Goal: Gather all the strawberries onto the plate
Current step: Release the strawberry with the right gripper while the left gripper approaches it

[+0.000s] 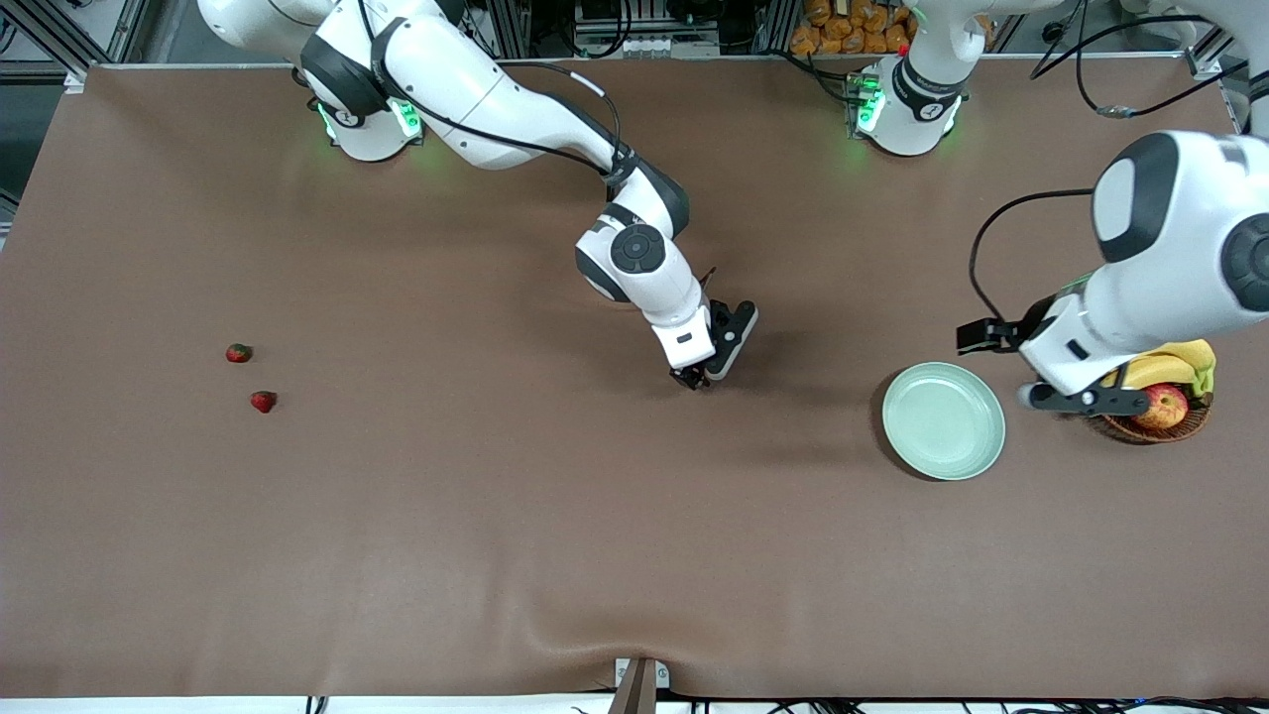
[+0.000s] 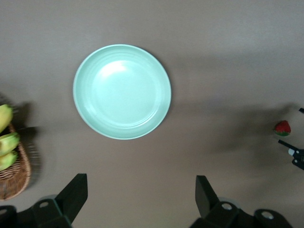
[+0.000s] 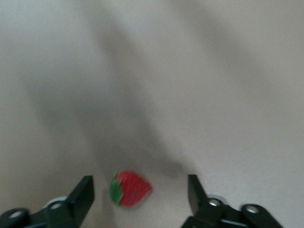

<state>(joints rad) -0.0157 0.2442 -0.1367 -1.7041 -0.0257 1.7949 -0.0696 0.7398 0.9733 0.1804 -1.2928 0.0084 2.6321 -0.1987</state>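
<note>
Strawberry lies mid-table, just released, between the right gripper's wide-open jaws; we judge withdrawal next. Left gripper, open and empty, moves beside the empty plate.

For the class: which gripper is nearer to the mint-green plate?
Left. The left gripper hangs open just beside the plate, toward the basket; the right gripper is mid-table, open over a strawberry.
</note>
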